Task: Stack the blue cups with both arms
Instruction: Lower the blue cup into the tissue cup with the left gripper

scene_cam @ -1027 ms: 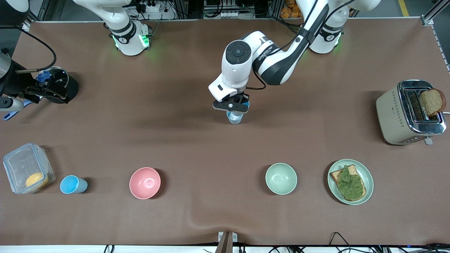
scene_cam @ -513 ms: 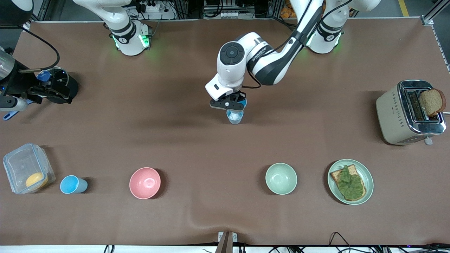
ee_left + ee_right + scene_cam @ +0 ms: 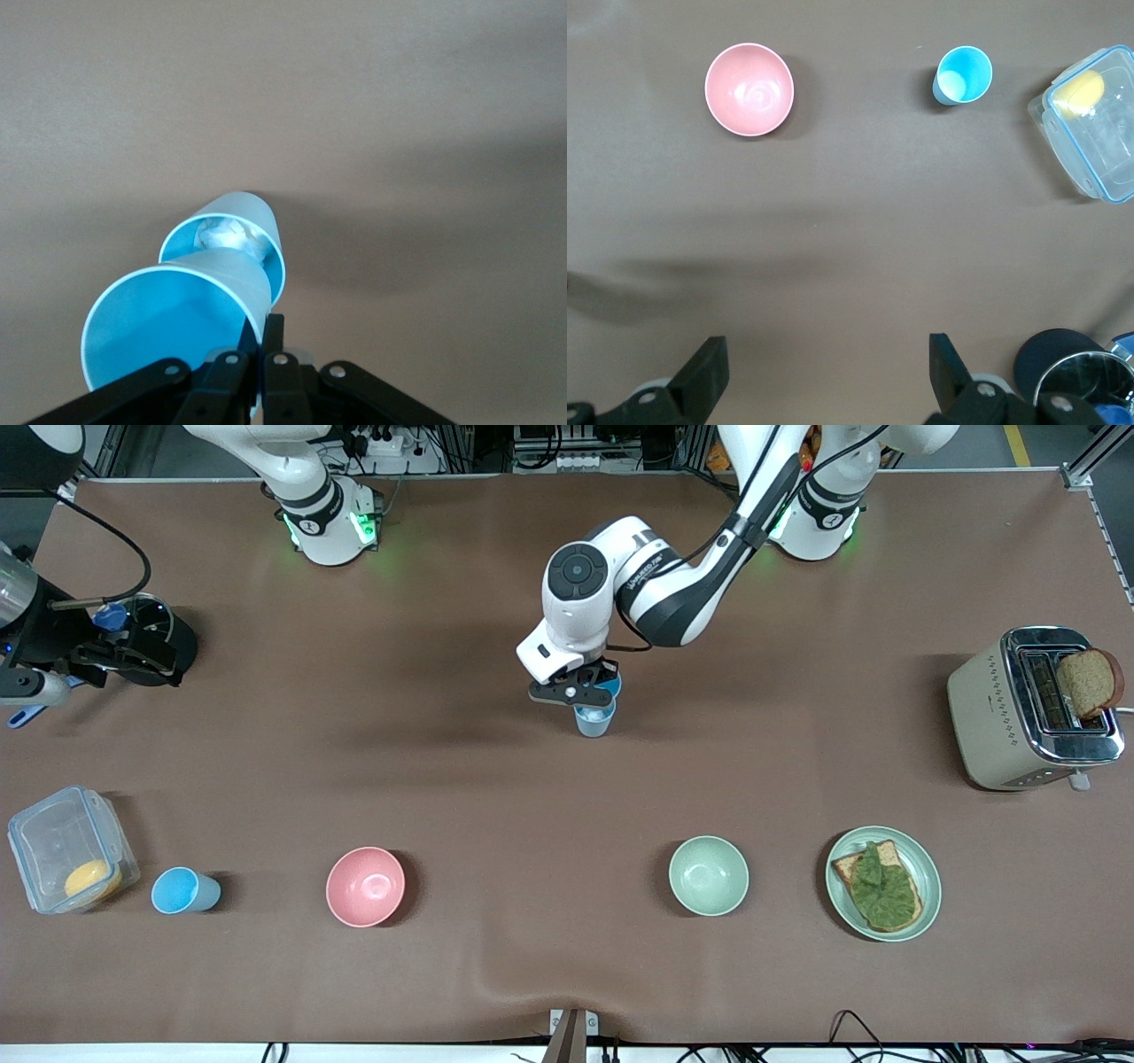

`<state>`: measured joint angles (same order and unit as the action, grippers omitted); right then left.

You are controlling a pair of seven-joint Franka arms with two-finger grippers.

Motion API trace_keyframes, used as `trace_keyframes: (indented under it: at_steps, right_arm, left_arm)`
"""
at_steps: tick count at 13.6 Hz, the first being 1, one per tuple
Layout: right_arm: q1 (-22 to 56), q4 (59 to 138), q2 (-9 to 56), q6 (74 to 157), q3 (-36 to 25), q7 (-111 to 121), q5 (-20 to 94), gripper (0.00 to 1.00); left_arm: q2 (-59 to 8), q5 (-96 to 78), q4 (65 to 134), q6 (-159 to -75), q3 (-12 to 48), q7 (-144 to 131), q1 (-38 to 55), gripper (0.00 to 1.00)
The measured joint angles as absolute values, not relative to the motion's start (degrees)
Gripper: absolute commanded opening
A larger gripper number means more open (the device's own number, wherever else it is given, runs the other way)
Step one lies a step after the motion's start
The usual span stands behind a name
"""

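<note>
My left gripper (image 3: 574, 691) is over the middle of the table and is shut on the rim of a blue cup (image 3: 168, 328). The fingers (image 3: 275, 332) pinch its wall. This held cup (image 3: 611, 685) is tilted, and its narrow end sits at the mouth of a second blue cup (image 3: 232, 235) standing on the table (image 3: 594, 722). A third blue cup (image 3: 184, 890) stands near the front edge at the right arm's end and also shows in the right wrist view (image 3: 963, 75). My right gripper (image 3: 824, 372) is open and empty, high over the right arm's end (image 3: 120, 657), waiting.
A pink bowl (image 3: 365, 886) and a pale green bowl (image 3: 708, 875) stand in the front row. Beside the third cup is a clear lidded container (image 3: 71, 849). A plate with toast and lettuce (image 3: 921, 859) and a toaster (image 3: 1001, 717) are at the left arm's end. A black round object (image 3: 164, 642) sits under the right gripper.
My left arm has shifted slightly toward the right arm's end, keeping the held cup at the standing cup's mouth. The right arm has barely moved.
</note>
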<state>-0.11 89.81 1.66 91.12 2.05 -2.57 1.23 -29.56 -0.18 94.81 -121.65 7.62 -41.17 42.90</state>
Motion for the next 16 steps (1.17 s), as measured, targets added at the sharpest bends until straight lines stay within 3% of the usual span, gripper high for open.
trace_keyframes:
  at_steps: [16]
  right_arm:
    - [-0.12,89.80,1.68,91.12,2.02,-2.57,1.23,1.00]
  left_arm:
    - [-31.93,-0.18,89.30,-121.75,4.92,-41.55,45.02,0.00]
